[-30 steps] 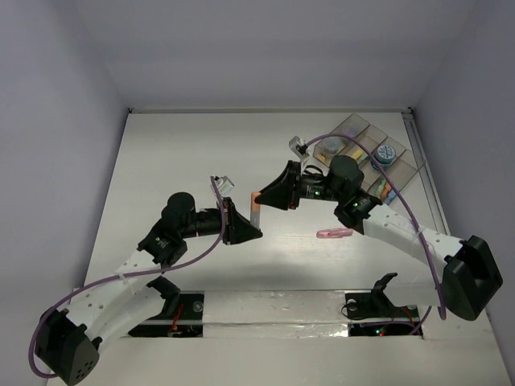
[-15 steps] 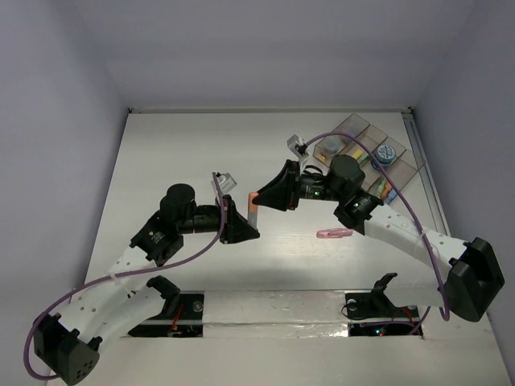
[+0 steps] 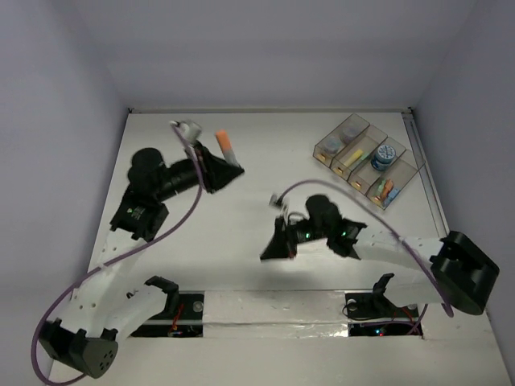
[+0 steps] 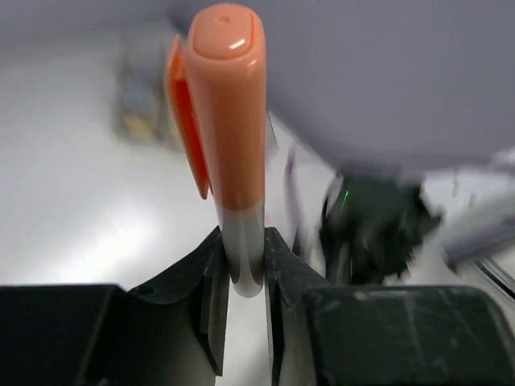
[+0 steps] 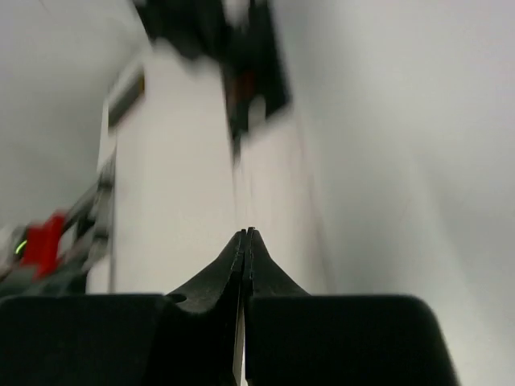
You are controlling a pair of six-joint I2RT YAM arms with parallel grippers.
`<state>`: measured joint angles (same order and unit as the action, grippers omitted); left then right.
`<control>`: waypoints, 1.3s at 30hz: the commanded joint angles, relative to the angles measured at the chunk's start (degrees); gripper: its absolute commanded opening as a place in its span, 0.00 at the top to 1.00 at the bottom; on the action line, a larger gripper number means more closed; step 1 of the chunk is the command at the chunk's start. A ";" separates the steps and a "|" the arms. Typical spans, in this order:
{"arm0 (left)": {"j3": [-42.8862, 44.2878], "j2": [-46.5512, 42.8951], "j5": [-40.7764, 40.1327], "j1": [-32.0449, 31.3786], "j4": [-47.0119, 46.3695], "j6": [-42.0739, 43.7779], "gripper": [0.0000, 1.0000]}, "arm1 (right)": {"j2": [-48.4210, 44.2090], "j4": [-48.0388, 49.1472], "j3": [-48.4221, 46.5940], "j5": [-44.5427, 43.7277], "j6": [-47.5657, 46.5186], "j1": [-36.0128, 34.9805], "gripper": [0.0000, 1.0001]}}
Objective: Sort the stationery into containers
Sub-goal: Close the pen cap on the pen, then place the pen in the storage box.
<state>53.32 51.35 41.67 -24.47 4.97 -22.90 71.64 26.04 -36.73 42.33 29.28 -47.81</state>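
**Left holds marker, right pinched shut on nothing**

Near centre of the white table [image 3: 201,257], the right gripper [image 3: 269,253] sits low and points left. In the right wrist view its fingers meet tip to tip [image 5: 245,240], with nothing between them.

Further back on the left, the left gripper [image 3: 229,170] is raised and points right. It holds an orange-capped marker [image 3: 226,145]. In the left wrist view the jaws stand narrow, pinching the marker's pale barrel [image 4: 241,257]. The orange cap [image 4: 227,104] and its clip stick up past the fingertips.

Far right, well apart from both grippers, are the containers [image 3: 402,178], 4 joined clear bins in a slanted row. A blue roll [image 3: 381,158] sits in 1 bin, and short orange sticks [image 3: 387,191] lie in the nearest bin. The contents of the other 2 bins are too small to tell.
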 commanded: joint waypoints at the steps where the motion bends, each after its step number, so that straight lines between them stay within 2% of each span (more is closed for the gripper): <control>1: 8.21 -3.71 -5.20 4.50 -26.59 0.13 1.00 | 2.20 -19.54 7.72 12.61 2.01 -5.71 1.00; 7: 2.85 -3.97 0.43 5.75 -33.53 -5.66 1.00 | 1.93 -15.94 7.38 9.81 3.86 -5.71 1.00; 16: -2.07 -8.80 1.22 5.75 -28.88 -3.74 1.00 | -5.26 -18.65 0.26 -1.60 0.26 -5.71 1.00; 19: -5.85 -10.83 1.83 5.75 -28.18 -4.44 1.00 | -12.64 -22.25 -3.16 -7.84 -2.38 -5.19 0.90; 22: -10.33 -12.67 2.89 5.75 -28.35 -5.93 1.00 | -20.18 -23.06 -6.33 -13.30 -4.75 -4.66 0.57; 23: -12.78 -13.12 3.41 5.75 -28.96 -6.63 1.00 | -21.61 -22.27 -7.21 -14.71 -5.19 -4.14 0.40; 26: -17.18 -15.05 5.70 5.75 -31.33 -8.65 1.00 | -23.99 -19.99 -10.46 -19.03 -7.21 -4.13 0.20; 28: -18.86 -16.10 8.07 5.75 -33.35 -10.14 1.00 | -22.95 -18.23 -13.78 -20.43 -9.31 -4.13 0.15; 33: -21.94 -17.25 12.38 4.61 -34.68 -11.47 1.00 | -13.64 -17.34 -22.41 -21.23 -13.10 -3.52 0.11; 39: -22.82 -18.48 15.36 4.08 -34.41 -11.29 1.00 | -1.95 -16.64 -32.61 -10.35 -11.00 0.52 0.10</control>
<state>30.59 33.85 53.25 -19.92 -24.75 -33.69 66.83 7.62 -64.55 26.48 18.57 -48.99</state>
